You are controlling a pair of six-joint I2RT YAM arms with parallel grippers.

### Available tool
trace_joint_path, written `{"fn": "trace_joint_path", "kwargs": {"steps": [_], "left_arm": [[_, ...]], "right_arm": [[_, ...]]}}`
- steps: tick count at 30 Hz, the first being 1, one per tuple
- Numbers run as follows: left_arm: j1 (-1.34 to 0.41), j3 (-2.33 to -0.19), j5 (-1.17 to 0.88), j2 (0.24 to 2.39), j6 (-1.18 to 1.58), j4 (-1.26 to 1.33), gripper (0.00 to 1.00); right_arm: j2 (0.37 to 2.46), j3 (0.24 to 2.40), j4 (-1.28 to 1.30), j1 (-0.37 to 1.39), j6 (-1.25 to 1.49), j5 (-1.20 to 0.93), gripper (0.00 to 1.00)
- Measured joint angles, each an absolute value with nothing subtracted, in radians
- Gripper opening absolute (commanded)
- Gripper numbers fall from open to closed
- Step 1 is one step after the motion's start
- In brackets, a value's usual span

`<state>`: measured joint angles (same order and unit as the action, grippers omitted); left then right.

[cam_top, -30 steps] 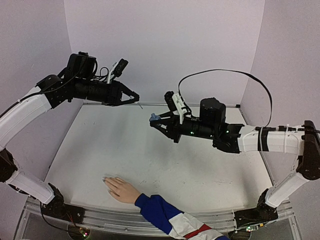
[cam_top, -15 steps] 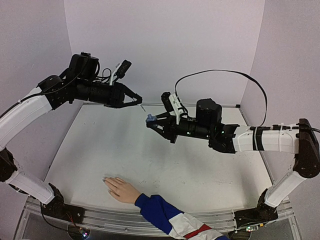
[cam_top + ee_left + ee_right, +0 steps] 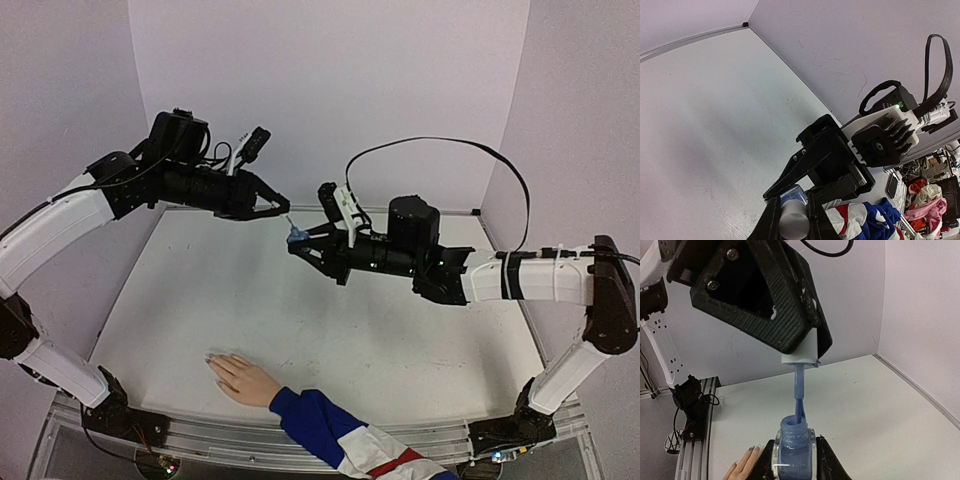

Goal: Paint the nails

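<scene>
I see a white table [image 3: 330,320] with faint scuff marks, lilac walls [image 3: 330,90] on three sides and a metal rail [image 3: 230,435] along its near edge. An open blue bottle [image 3: 795,450] is up off the table, and a blue brush [image 3: 799,400] under a white cap [image 3: 800,359] dips into its neck. Past the table edge I make out a heap of coloured clothes [image 3: 930,207].

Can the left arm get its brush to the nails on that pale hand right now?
Probably, once it lifts out: the white-capped brush in the left gripper sits in the small blue bottle that the right gripper holds. Between there and the nails of the pale flesh-coloured hand, the white table looks bare.
</scene>
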<state>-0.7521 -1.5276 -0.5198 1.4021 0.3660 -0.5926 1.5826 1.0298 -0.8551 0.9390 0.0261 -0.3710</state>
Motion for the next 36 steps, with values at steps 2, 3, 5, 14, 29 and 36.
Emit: {"fn": "trace_joint_path", "kwargs": {"steps": [2,3,5,14,29,36], "left_arm": [[-0.754,-1.528,-0.519,1.402,0.366,-0.593,0.0],[-0.754,-1.528,-0.519,1.402,0.366,-0.593,0.0],[-0.754,-1.528,-0.519,1.402,0.366,-0.593,0.0],[-0.757,-1.528,-0.52,1.402,0.366,-0.593,0.0],[-0.773,-1.528,-0.513,1.402,0.363,-0.591,0.0],[-0.782,-1.527,-0.493,1.414,0.351,-0.591,0.0]], "right_arm": [[1.584,1.03,-0.855,0.939,0.026,-0.371,0.0],[1.584,1.03,-0.855,0.939,0.026,-0.371,0.0],[1.584,1.03,-0.86,0.939,0.026,-0.37,0.0],[1.584,1.03,-0.876,0.939,0.027,-0.359,0.0],[1.587,1.037,-0.884,0.94,0.027,-0.359,0.0],[1.594,1.057,-0.883,0.94,0.026,-0.357,0.0]]}}
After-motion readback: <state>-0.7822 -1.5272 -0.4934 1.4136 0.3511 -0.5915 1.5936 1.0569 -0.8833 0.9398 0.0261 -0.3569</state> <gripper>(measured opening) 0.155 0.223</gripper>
